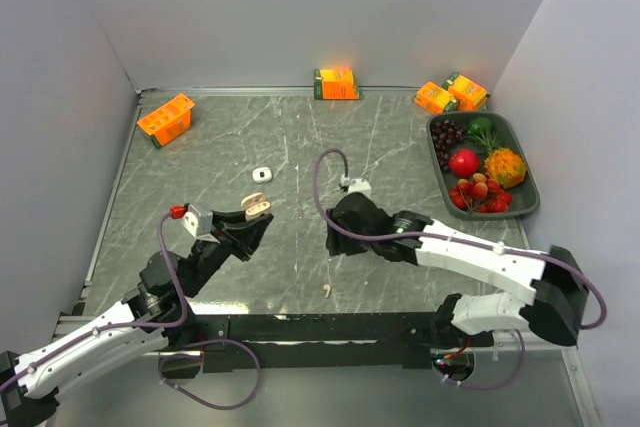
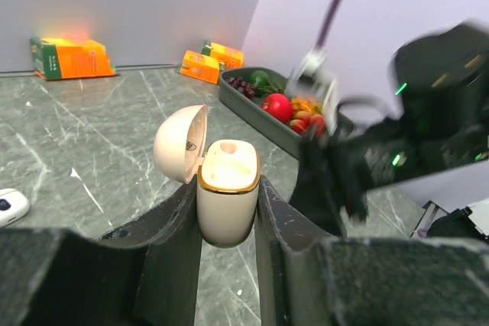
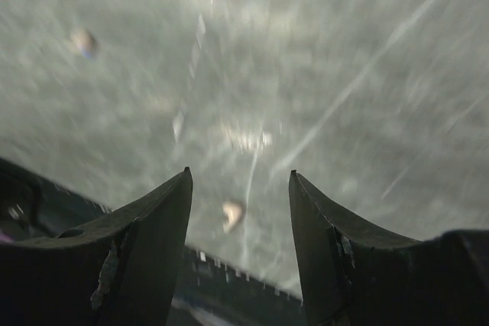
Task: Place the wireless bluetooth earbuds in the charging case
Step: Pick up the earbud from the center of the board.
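Open charging case (image 2: 229, 169) gripped, earbud (image 3: 231, 213) loose.
Left end effector (image 2: 227, 192) clamps case; right end effector (image 3: 241, 175) spread, empty.

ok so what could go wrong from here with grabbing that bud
1. The earbud is tiny and lies close to the near edge of the table. If the open right gripper closes off-centre, it could flick the bud over the edge.
2. The right wrist view is blurred, so alignment is hard to judge.
3. The left gripper holds the open charging case only by its lower body, so pushing a bud in may twist it.
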### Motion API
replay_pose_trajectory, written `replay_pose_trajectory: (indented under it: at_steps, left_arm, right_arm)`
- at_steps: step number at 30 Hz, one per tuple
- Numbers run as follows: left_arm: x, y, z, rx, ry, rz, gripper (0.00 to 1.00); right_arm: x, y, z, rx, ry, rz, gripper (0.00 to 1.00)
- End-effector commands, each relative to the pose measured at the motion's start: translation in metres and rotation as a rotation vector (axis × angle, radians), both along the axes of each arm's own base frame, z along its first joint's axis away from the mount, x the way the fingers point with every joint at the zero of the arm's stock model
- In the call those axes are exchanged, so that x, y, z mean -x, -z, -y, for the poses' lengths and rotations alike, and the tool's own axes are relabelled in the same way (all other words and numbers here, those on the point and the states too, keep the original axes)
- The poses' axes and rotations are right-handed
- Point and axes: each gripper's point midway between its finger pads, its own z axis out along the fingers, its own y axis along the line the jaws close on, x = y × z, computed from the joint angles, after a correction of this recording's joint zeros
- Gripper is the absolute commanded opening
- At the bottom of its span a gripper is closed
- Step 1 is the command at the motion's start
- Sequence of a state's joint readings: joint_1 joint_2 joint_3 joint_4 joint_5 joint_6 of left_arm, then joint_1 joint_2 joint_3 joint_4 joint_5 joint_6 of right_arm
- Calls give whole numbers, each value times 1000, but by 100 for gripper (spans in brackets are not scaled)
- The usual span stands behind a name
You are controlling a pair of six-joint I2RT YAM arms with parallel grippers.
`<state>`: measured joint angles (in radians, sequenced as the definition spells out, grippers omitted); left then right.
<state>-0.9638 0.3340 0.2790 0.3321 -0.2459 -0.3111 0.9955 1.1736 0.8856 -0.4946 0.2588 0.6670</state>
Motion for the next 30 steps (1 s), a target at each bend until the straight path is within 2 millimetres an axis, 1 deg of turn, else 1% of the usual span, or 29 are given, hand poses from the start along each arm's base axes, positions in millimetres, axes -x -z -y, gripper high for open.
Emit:
replay_pose_trajectory:
  at_steps: [1, 3, 5, 7, 9, 12, 20, 26, 30]
  left_arm:
    - [1, -10, -8, 51, -21, -16, 1]
    - [2, -8, -9, 46, -20, -19, 1]
    - [3, -10, -11, 54, -16, -14, 1]
    - [5, -11, -13, 62, -17, -13, 1]
    - [6, -12, -14, 68, -12, -13, 1]
    - [7, -11, -15, 71, -10, -13, 1]
    - [8, -14, -12, 66, 2, -8, 1]
    - [9, -11, -13, 73, 4, -18, 1]
    - [9, -10, -13, 71, 4, -20, 1]
  right_arm:
    - [43, 16, -16, -32, -49, -257, 62]
    - [50, 21, -24, -31, -66, -314, 62]
    - [56, 32, -27, -6, -68, -347, 60]
    - [67, 39, -33, -13, -83, -391, 58]
    - [71, 45, -40, -21, -75, -419, 55]
    - [77, 57, -45, -10, -59, -454, 54]
    - [81, 86, -38, 45, -6, -501, 52]
    - [81, 100, -31, 89, 5, -507, 52]
    - [81, 105, -27, 105, 12, -509, 54]
